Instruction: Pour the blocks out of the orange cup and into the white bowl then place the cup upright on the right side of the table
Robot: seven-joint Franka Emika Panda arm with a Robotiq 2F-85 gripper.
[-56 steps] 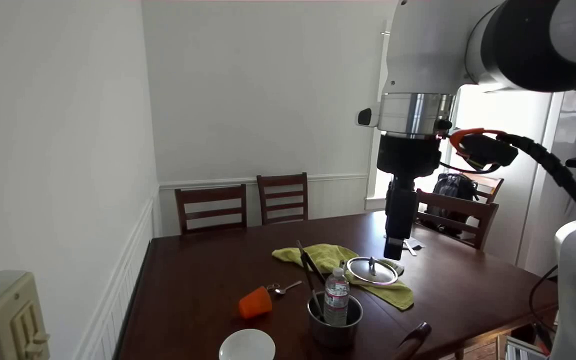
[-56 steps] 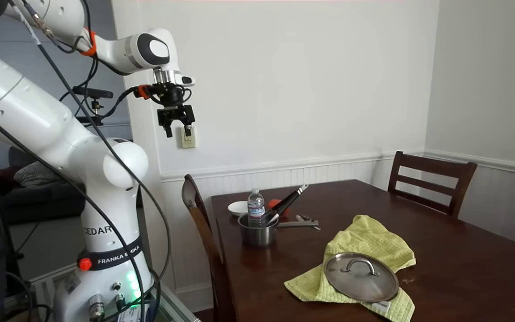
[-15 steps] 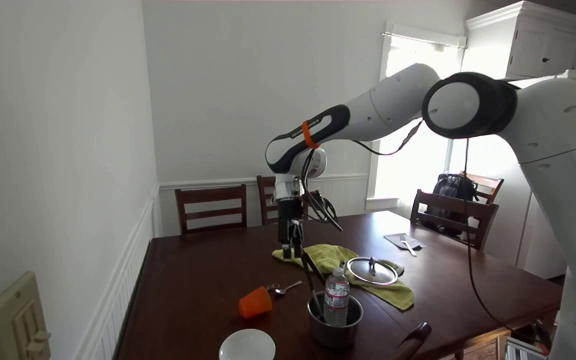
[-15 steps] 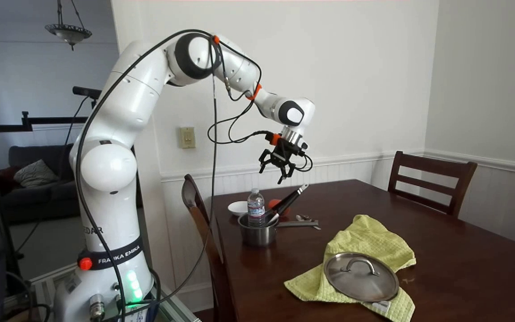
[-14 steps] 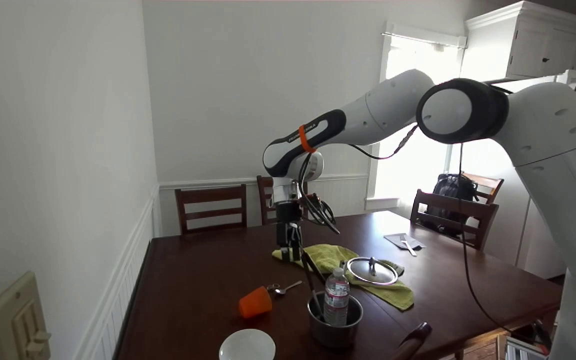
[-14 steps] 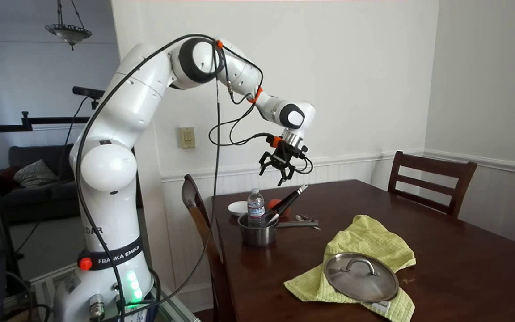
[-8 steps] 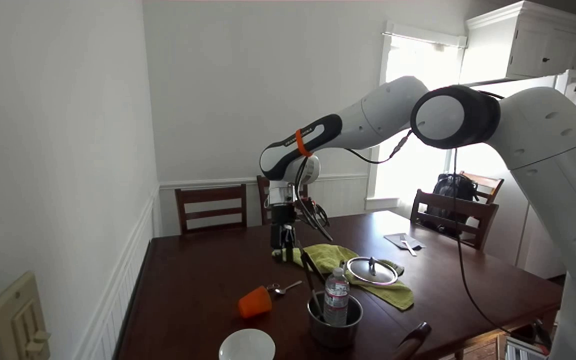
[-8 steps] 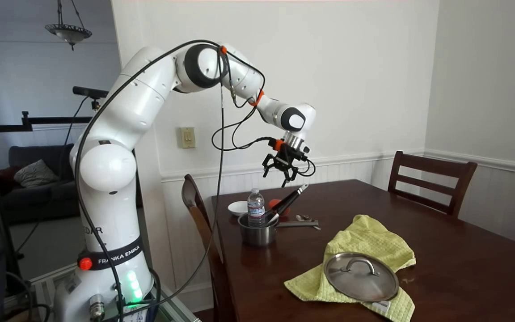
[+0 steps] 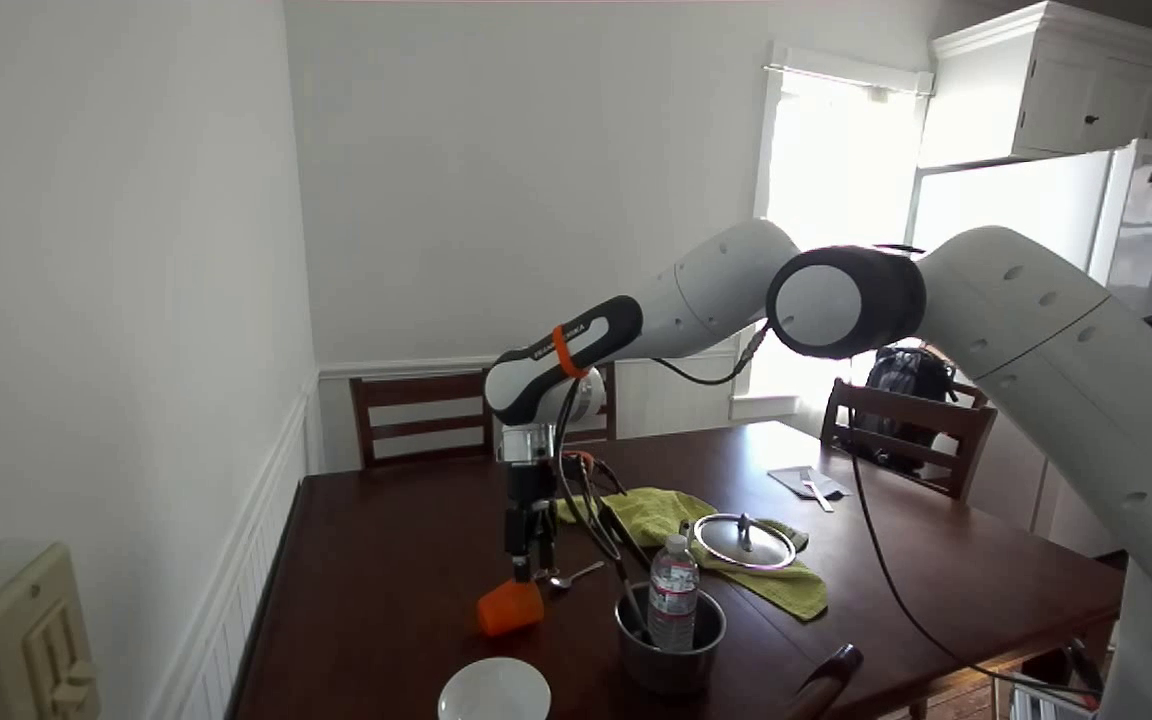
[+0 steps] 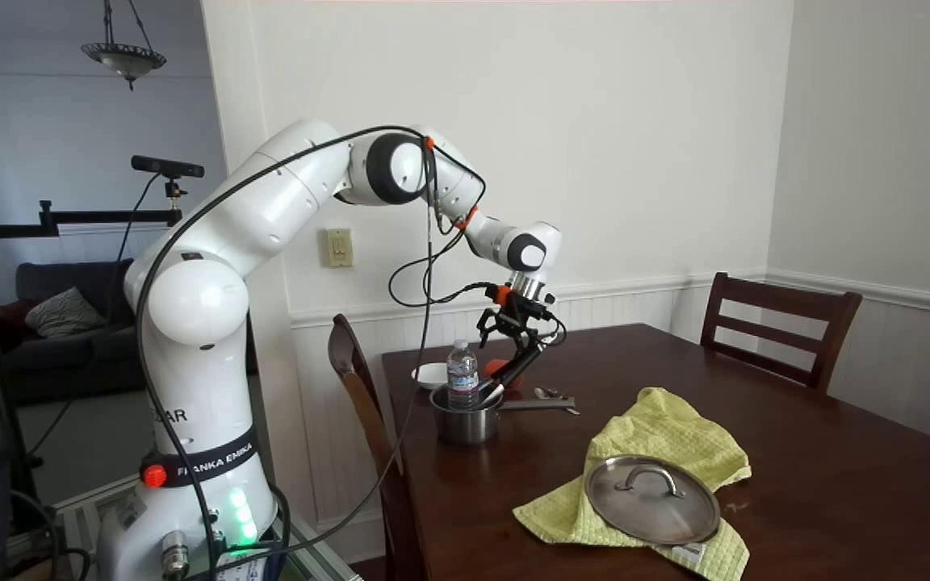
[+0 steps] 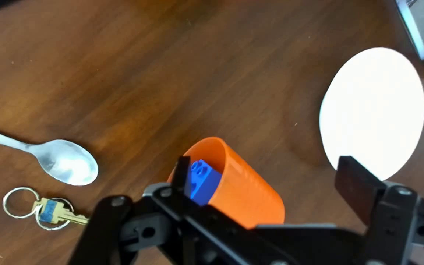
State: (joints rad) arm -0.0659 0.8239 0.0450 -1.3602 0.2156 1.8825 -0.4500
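Note:
The orange cup (image 11: 250, 191) lies on its side on the dark brown table (image 11: 234, 92). It shows in both exterior views (image 9: 511, 610) (image 10: 495, 366), partly behind utensils in one. A blue block (image 11: 207, 187) sits inside its mouth; any others are hidden. The white bowl (image 11: 374, 110) stands near the cup, towards the table's edge, and shows in both exterior views (image 9: 494, 692) (image 10: 430, 374). My gripper (image 11: 265, 162) is open and empty above the cup. In the wrist view one finger overlaps the cup's mouth and the other the bowl's rim. In an exterior view the gripper (image 9: 533, 575) appears just above the cup.
A metal pot (image 9: 671, 665) holding a water bottle (image 9: 673, 605) and dark-handled utensils (image 10: 517, 363) stands beside the cup. A spoon (image 11: 66, 162) and keys (image 11: 55, 213) lie near the cup's mouth. A green towel (image 10: 675, 428) bears a metal lid (image 10: 651, 500).
The arm has swung out over the table and then come down, bringing the open gripper close above the cup. The cup, bowl and other objects have not moved.

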